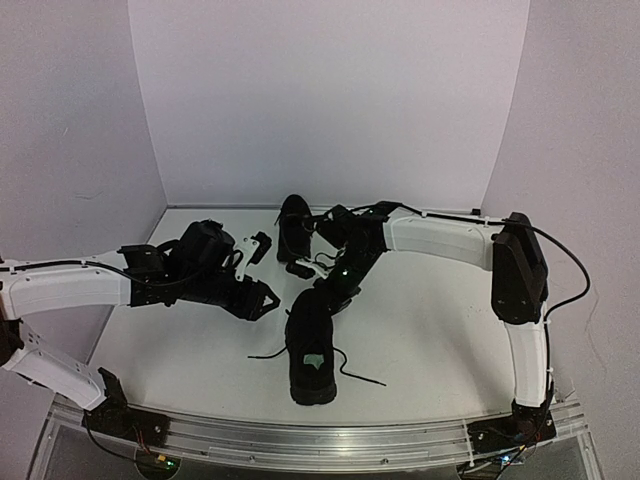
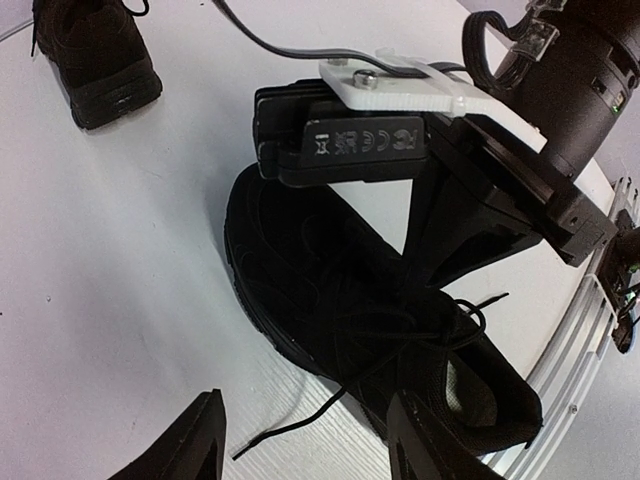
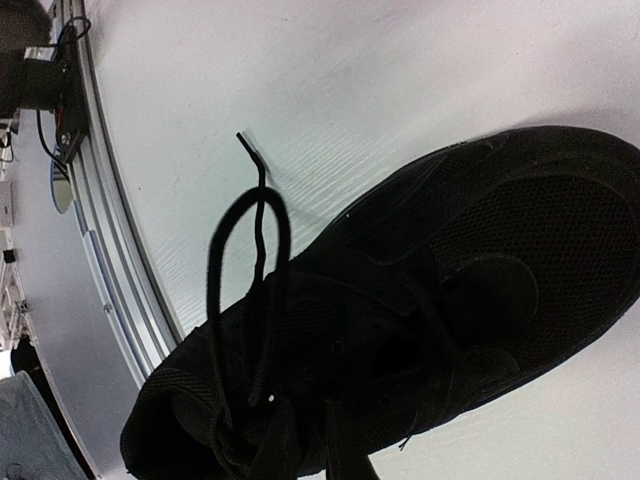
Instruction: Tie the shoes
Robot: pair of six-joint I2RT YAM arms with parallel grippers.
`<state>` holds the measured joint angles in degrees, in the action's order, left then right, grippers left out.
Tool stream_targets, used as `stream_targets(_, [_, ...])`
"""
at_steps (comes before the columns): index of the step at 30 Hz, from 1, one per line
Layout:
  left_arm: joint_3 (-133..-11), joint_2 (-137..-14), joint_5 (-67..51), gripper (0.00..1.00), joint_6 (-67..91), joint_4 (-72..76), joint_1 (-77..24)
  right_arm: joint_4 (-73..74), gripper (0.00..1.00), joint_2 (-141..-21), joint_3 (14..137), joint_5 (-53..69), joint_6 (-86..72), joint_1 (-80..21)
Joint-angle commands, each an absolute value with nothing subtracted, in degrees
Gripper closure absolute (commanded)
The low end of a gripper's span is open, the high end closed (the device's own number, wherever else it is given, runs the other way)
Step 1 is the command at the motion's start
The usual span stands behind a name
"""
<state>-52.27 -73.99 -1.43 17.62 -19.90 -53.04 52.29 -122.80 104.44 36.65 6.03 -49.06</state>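
The near sneaker [image 1: 312,345] was seen lying on the white table [image 1: 440,330], at 6 o'clock from the table's middle. Its heel was turned to the near edge, and the pale insole label [image 1: 315,360] was visible in its opening. The far sneaker [image 1: 293,225] was set at 12 o'clock from it, well apart, close to the back edge.

The left gripper [image 1: 268,298] was held just beside the near sneaker, at its 10 o'clock. In the left wrist view its fingers [image 2: 195,445] were spread and released, with nothing caught between them.

The right gripper [image 1: 335,290] was positioned over the toe end of the near sneaker, at its 12 o'clock. Its jaws were black against the black shoe, so clenched or released could not be told.

In the right wrist view a lace loop [image 3: 285,245] was seen standing up off the tongue area. One lace end [image 1: 262,354] was laid out toward 9 o'clock and another toward 4 o'clock, both flat on the table.
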Motion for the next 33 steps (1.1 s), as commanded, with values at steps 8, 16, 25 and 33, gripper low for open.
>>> stream_targets(8, [-54.45,-70.09,-1.48,0.51,8.0,-17.07,-52.91,52.65,1.0,-119.73,105.02,37.89,5.51,-48.97])
stream_targets(16, [-53.99,-69.24,-1.78,0.56,2.75,-15.69,-52.94,51.81,1.0,-118.34,104.84,37.43,4.21,-48.84])
stream_targets(25, [-53.73,-70.02,-3.58,0.57,1.29,-15.0,-52.92,51.49,1.0,-117.25,103.95,36.59,3.51,-48.52])
stream_targets(33, [-54.29,-71.15,-6.75,0.59,-3.48,-15.9,-53.0,51.23,1.0,-116.21,102.7,36.59,3.1,-47.63])
